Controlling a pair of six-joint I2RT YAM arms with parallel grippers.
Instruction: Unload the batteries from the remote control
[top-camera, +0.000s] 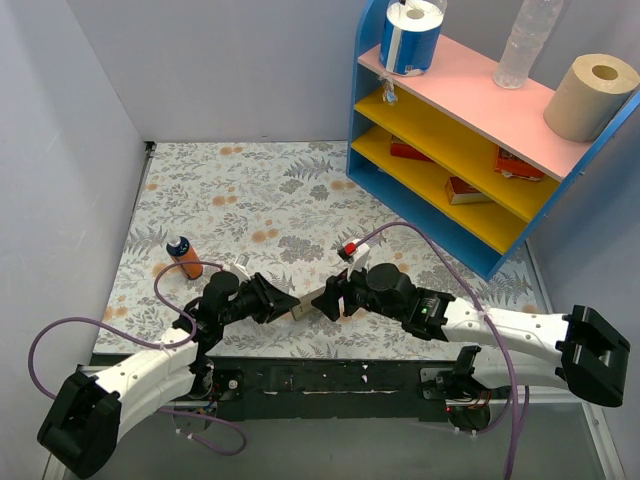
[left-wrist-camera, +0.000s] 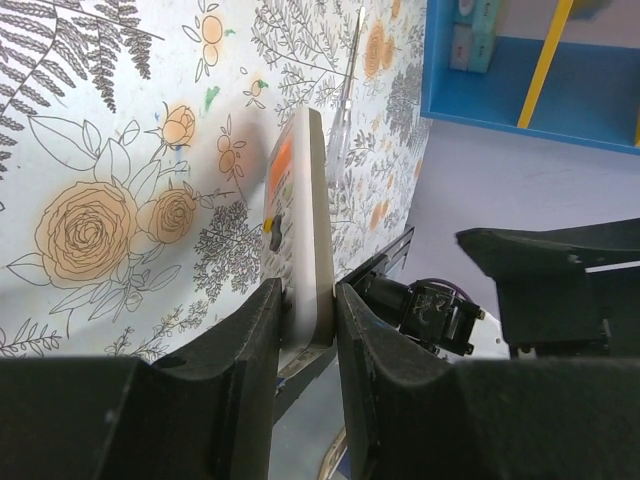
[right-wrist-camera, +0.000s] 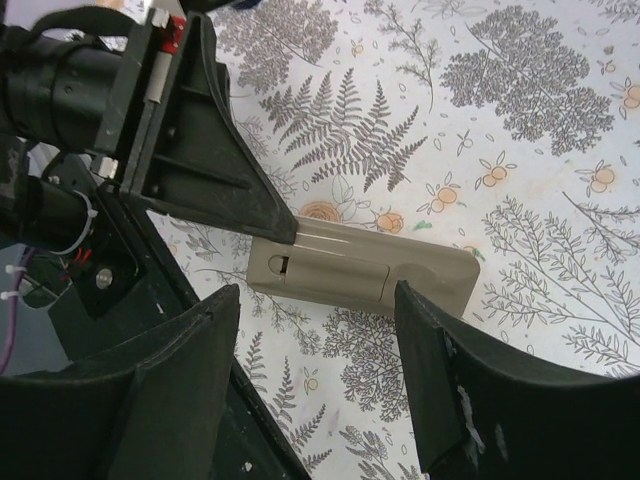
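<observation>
Left gripper: clamped on the near end of the remote.
Right gripper: jaws wide, straddling its grey back; lid closed.
Batteries: hidden from view.
Risk: pressing the lid may twist the remote loose.

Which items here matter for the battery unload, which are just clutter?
Job: remote control, held by left gripper; right gripper, open at it; batteries hidden.
Lying about: orange bottle, blue shelf, brown paper roll, clear bottle.
</observation>
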